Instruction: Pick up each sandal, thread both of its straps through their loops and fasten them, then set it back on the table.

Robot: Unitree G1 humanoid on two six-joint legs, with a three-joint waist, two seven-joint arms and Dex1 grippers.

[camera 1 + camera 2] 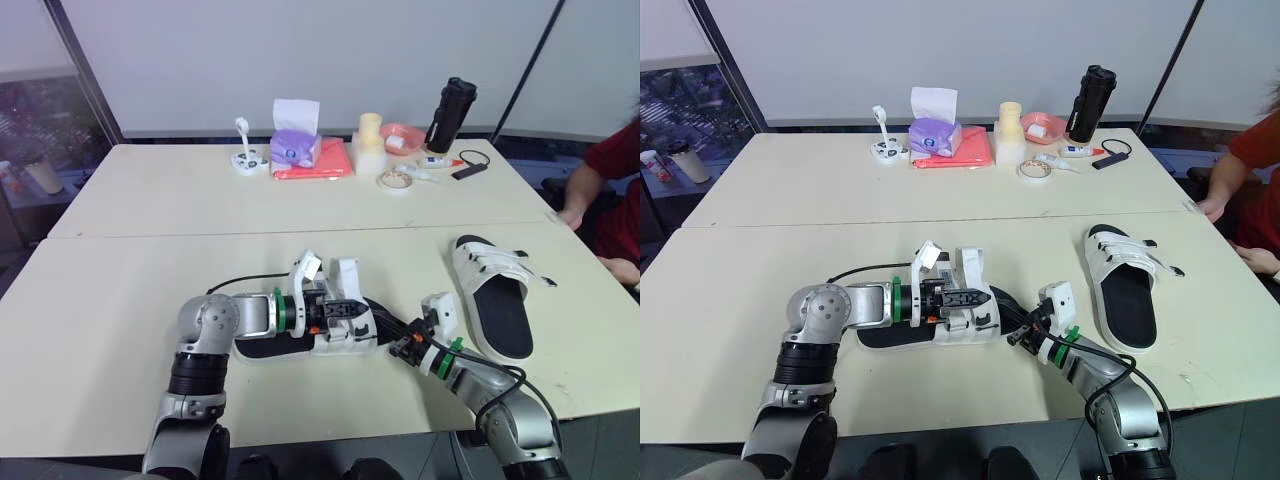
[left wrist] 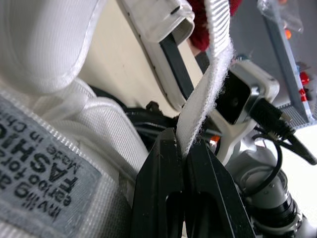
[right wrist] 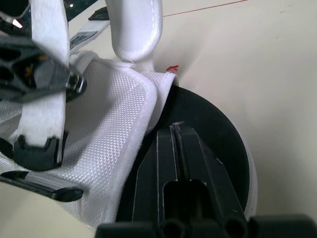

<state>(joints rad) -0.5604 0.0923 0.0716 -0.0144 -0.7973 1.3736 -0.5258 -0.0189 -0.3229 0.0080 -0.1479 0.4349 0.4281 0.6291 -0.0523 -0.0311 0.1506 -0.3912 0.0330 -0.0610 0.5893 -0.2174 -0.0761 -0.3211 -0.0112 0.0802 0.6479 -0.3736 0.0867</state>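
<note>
Table (image 1: 100, 290) lies bare left of the near sandal (image 1: 350, 342); second sandal (image 1: 495, 300) blocks right.

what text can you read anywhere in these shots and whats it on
"FASHIO": grey woven label on the near sandal, seen upside down in the left wrist view and cut off at the picture's edge.
"Made in Chi": same label, also cut off.
Two further lines on that label: too blurred to read.
Tissue box and black bottle: any print is too small to read.
</note>
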